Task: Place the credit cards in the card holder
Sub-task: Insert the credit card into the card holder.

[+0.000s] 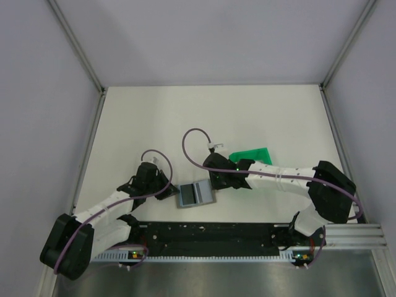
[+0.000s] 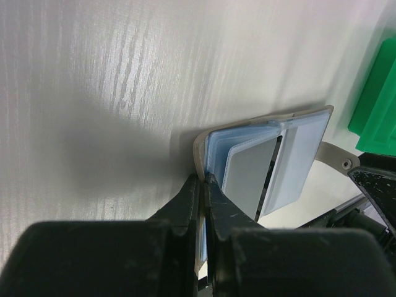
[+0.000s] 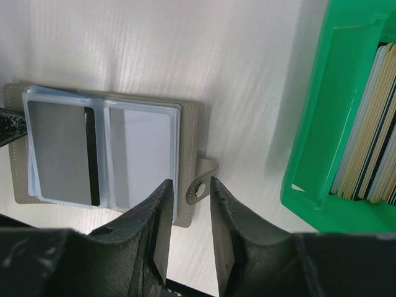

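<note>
Left pincer [image 2: 203,180] pinches the open grey plastic-sleeved card holder's [image 3: 145,148] edge, seemingly to anchor it; right pincer [image 3: 189,182], slightly spread, straddles its clasp tab [image 3: 200,192].

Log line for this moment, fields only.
left gripper: shut on card holder edge | right gripper: open above tab | one credit card sleeved

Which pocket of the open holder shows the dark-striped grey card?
The pocket at the holder edge the left gripper clamps; the other pocket, beside the snap tab, shows only a pale blank face.

light: bright, diffuse | shadow: soft, on table [image 2: 80,161] | blur: wrist-view foregrounds
</note>
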You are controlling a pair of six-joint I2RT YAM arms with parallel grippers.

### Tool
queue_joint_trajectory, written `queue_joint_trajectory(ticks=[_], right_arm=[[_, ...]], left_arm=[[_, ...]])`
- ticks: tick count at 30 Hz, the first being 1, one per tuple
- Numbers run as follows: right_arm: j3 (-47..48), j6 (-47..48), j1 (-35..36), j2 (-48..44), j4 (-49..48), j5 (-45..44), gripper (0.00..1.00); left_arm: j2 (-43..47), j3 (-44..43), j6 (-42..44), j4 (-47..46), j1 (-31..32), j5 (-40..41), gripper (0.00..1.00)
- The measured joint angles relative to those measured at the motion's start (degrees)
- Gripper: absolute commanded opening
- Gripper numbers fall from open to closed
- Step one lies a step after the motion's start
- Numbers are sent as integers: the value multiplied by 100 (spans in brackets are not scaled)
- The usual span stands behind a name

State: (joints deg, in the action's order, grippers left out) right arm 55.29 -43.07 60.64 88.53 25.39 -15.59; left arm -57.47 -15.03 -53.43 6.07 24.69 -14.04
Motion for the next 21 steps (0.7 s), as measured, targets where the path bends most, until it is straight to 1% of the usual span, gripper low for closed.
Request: queue_joint_trajectory(ticks=[2, 5, 8, 10, 13, 16, 21], right_arm=[[0, 0, 0, 57, 0, 0, 30], [0, 0, 0, 122, 9, 0, 26], [0, 0, 2, 127, 35, -7, 20], [0, -2, 2, 127, 50, -11, 17], [0, -2, 2, 127, 61, -22, 11], [0, 0, 2, 127, 70, -33, 1], [0, -4, 2, 127, 83, -50, 0]], left_arm=[[0, 0, 0, 0, 0, 0, 0], [0, 0, 0, 0, 0, 0, 0], [0, 0, 0, 0, 0, 0, 0], [0, 0, 0, 0, 0, 0, 0], [-2, 0, 0, 0, 0, 0, 0], [-2, 0, 0, 0, 0, 0, 0], [0, -15, 0, 15, 0, -2, 0]])
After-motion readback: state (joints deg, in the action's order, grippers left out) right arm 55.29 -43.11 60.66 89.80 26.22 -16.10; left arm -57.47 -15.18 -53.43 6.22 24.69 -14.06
